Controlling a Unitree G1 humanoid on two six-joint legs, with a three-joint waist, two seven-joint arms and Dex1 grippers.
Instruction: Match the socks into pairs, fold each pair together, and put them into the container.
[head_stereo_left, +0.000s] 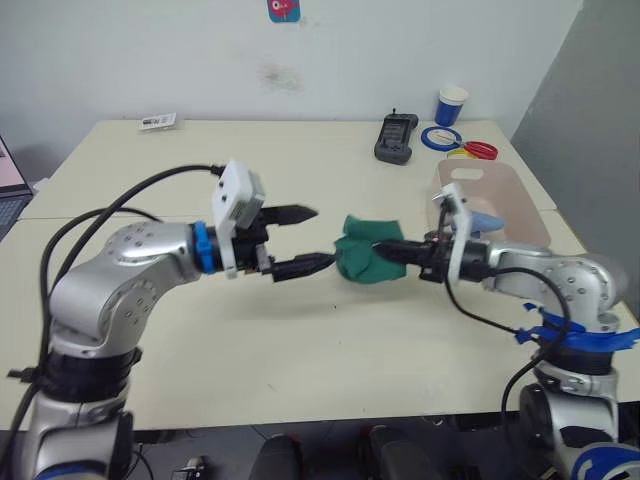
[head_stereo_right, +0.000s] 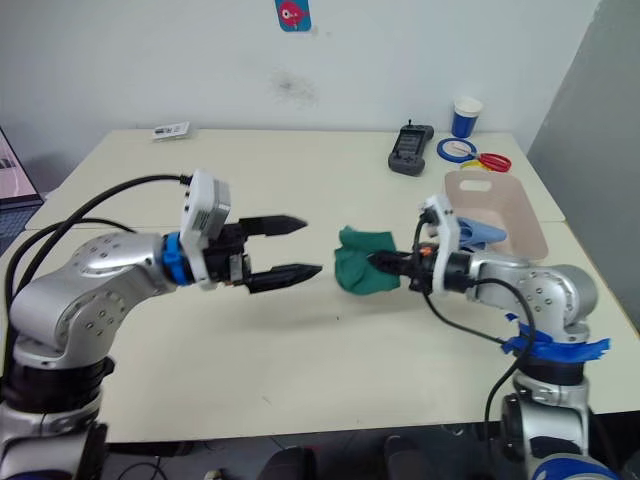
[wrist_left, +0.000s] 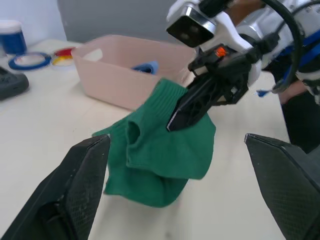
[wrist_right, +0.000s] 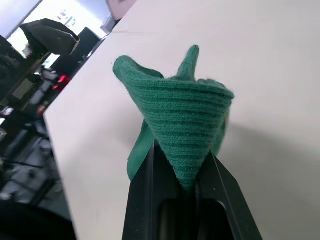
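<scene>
Over the middle of the surface, the right gripper (wrist_right: 182, 172) is pinching the ribbed cuff of the dark green socks (head_stereo_left: 362, 258), its two black fingers (wrist_right: 150, 200) clenched on the bunched fabric and holding it well above the tabletop. Facing it, the left gripper (head_stereo_left: 300, 240) is hovering just beside the bundle with fingers (wrist_left: 75, 190) spread wide and grasping nothing. Beyond, near the right edge, the pink-beige container (head_stereo_left: 500, 195) is holding a light blue sock (wrist_left: 146, 67).

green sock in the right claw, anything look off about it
Somewhat: the green sock hangs bunched from the right claw, pinched at its cuff, not folded flat. The left claw is open beside it.
</scene>
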